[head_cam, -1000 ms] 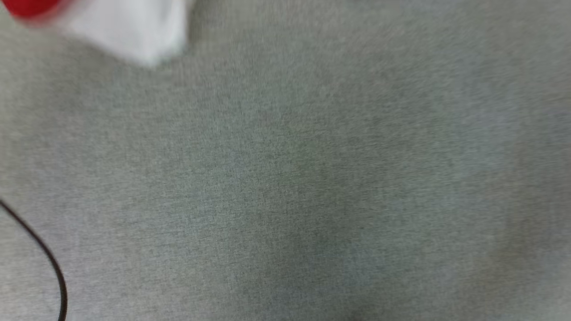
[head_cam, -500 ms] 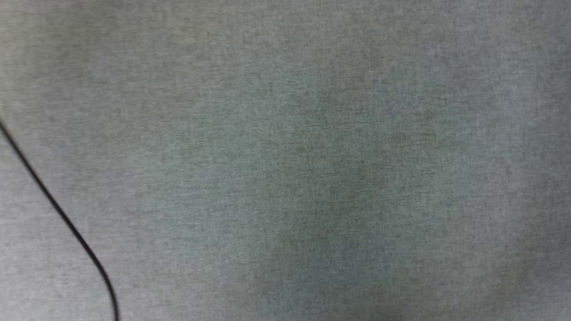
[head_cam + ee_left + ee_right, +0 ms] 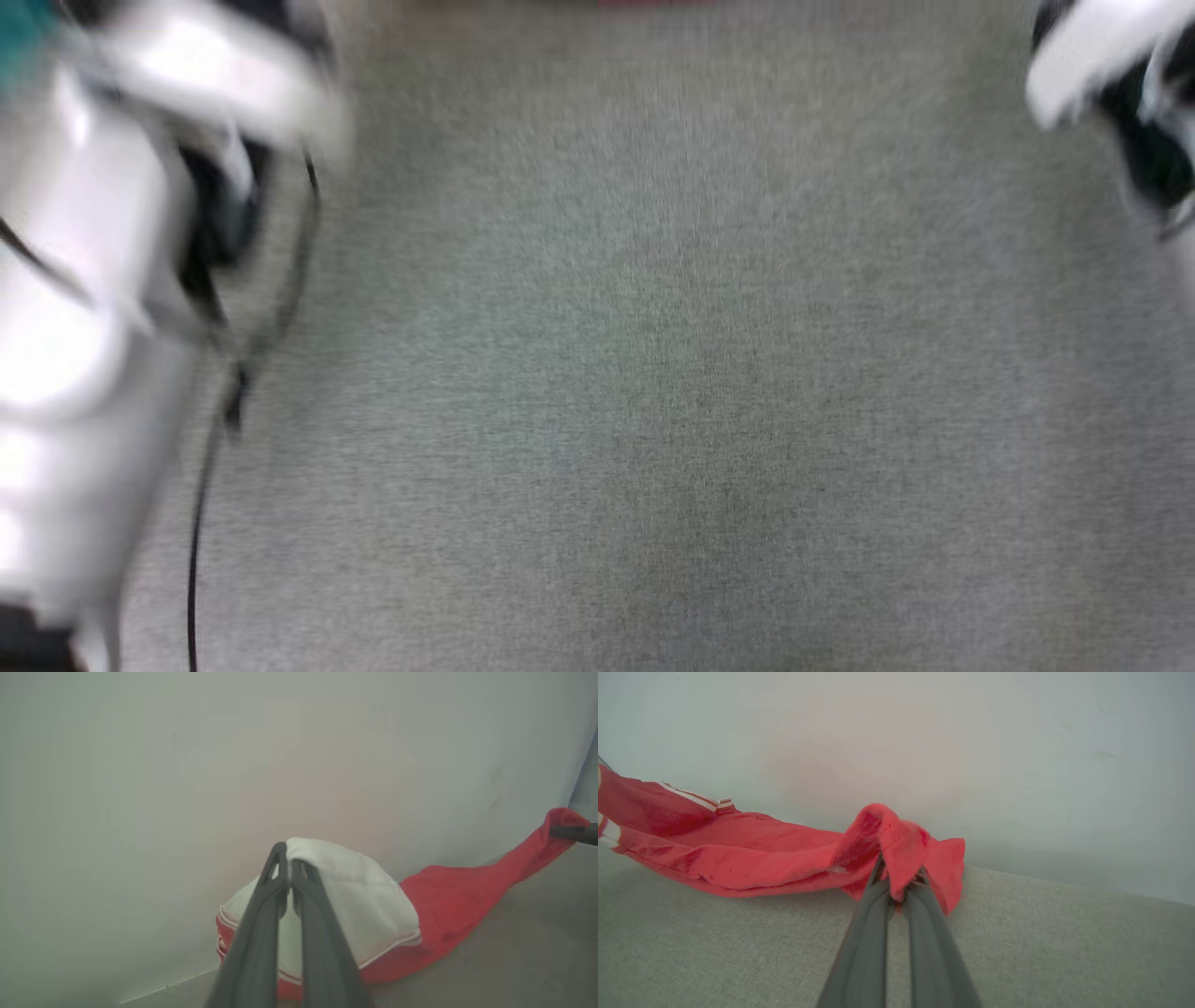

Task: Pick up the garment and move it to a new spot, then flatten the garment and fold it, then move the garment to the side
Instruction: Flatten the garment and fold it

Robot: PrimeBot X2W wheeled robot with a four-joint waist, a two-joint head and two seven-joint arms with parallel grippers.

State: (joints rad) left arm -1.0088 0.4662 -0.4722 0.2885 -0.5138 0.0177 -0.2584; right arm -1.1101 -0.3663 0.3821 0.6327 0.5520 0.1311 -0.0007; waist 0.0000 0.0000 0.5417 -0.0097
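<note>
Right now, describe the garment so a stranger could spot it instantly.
Look along the grey fabric surface to where it meets the pale wall. The garment sags there, strung between both arms' shut jaws. Bright red with a white sleeve, against all grey.

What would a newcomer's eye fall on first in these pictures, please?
The red garment stands out, stretched along the grey surface before a pale wall. The left gripper is shut on its white sleeve, the right gripper on a red edge.
</note>
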